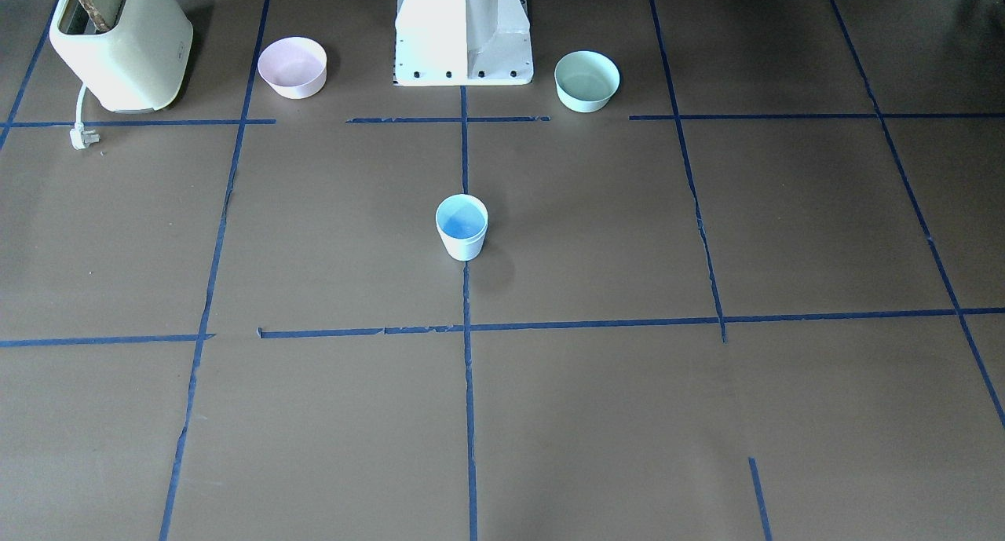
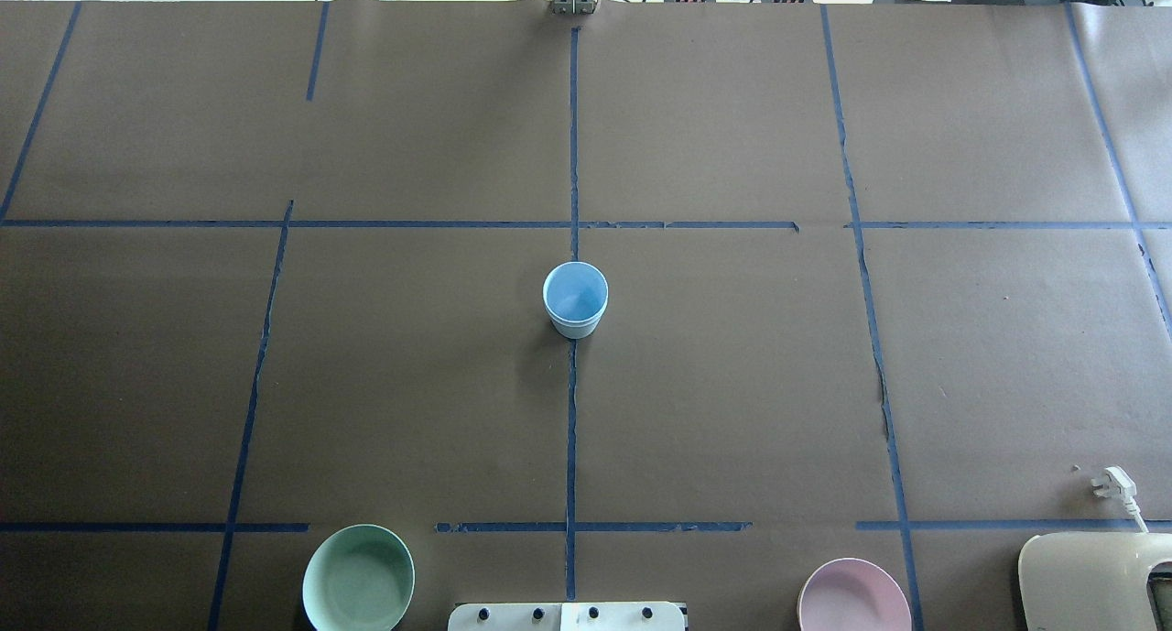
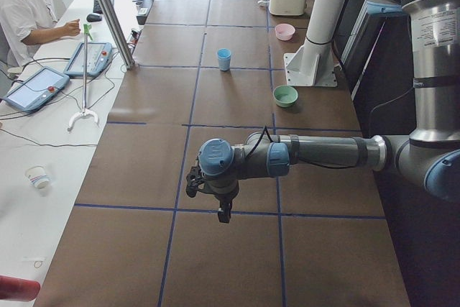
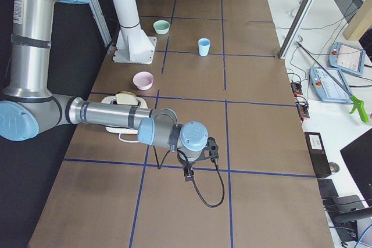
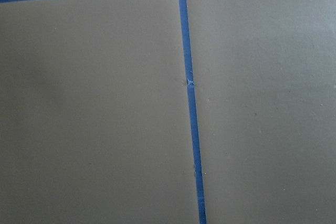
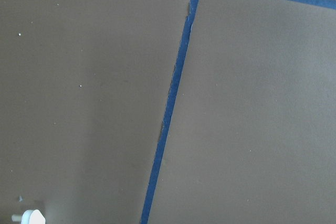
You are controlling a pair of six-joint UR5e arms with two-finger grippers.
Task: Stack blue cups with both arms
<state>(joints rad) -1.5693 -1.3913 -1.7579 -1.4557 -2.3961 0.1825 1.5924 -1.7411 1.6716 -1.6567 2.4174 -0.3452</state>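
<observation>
One pale blue cup stands upright on the centre tape line, also in the overhead view and both side views. No second separate blue cup shows; I cannot tell whether one is nested inside. My left arm's gripper hovers over the table's left end, far from the cup. My right arm's gripper hovers over the right end, also far from it. Both show only in side views, so I cannot tell if they are open or shut. Both wrist views show only brown paper and blue tape, except for a small white object in the right one's lower-left corner.
A mint-green bowl and a pale pink bowl flank the white pedestal. A cream toaster with bread and a loose plug stands on my right. An operator sits beyond the far table edge.
</observation>
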